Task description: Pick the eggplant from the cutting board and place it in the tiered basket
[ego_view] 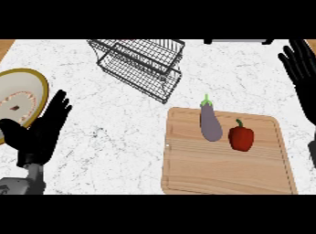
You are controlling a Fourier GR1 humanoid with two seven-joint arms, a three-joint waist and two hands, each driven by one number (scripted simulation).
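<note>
Eggplant [210,123] lies on the cutting board [221,169], likely light, smooth, slippery (stem far); grasp mid-body. Right hand [309,82] and left hand [43,130] are released, fingers straight.

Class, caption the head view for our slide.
Eggplant and red bell pepper lie on the cutting board near a wire tiered basket.

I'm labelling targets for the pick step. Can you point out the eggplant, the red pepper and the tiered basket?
eggplant [210,123]: head view, middle of its purple body.
red pepper [241,138]: head view, middle of its red flesh.
tiered basket [162,87]: head view, wire wall on the near right side.
</note>
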